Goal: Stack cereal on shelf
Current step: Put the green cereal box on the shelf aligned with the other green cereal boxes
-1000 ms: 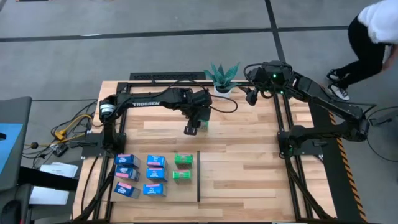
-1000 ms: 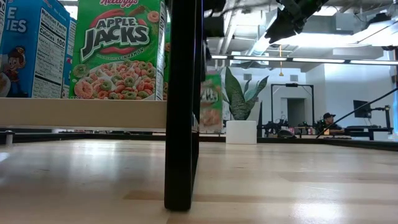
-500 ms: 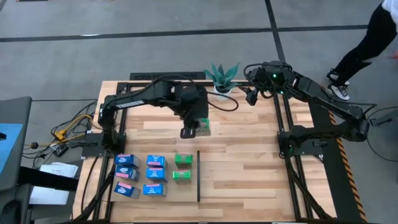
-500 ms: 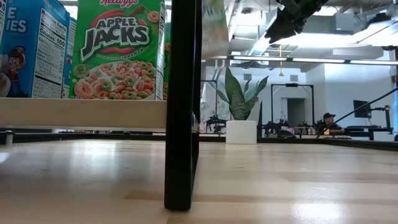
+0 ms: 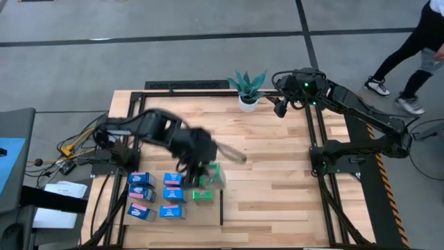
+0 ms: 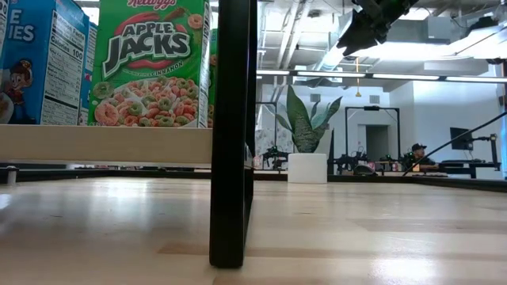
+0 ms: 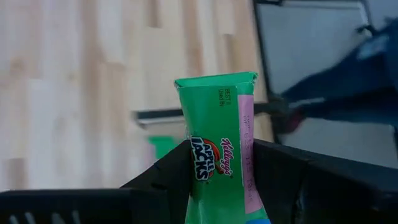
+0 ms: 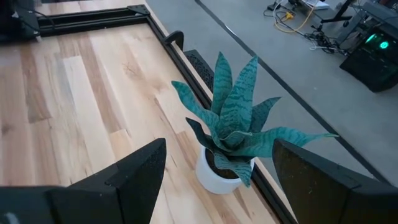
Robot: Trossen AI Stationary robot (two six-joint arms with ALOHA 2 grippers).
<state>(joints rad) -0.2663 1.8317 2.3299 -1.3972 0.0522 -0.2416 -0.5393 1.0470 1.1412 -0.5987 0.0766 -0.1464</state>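
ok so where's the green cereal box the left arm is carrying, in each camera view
High view: green cereal box in the left gripper, above the rows of boxes, beside the black divider strip.
Low view: not visible.
Left wrist view: centre, upright between the fingers.
Right wrist view: not in it.
Shared landmark: the divider strip, also in the low view.

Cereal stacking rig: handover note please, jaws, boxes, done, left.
Left gripper: jaws shut on a green cereal box, carried above the rows near the divider strip.
Right gripper: jaws open, empty, parked by the potted plant at the table's far edge.
Done: six blue boxes lie in two columns; one green box shows beside them, the gripper may hide another.
Left: set the held green box down with the green ones. No other loose boxes show on the table.
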